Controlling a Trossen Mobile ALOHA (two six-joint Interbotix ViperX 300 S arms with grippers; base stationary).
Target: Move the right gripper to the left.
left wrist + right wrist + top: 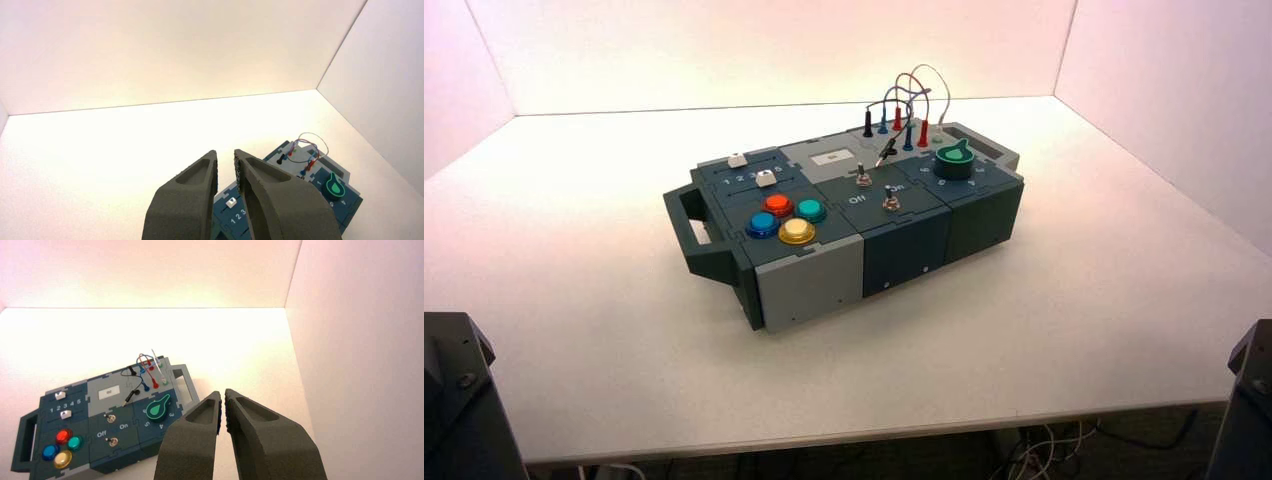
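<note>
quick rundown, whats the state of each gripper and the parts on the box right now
right gripper: fingers almost shut, holding nothing, raised off the box's right end
left gripper: fingers almost shut, holding nothing, raised off the box's left end
box: flat on the table, turned at an angle
green knob: untouched
wires: plugged in, one black lead loose
four round buttons: untouched

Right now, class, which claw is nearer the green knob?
Right. The right claw is held well back from the green knob; the left claw is held clear of the box, farther off.
</note>
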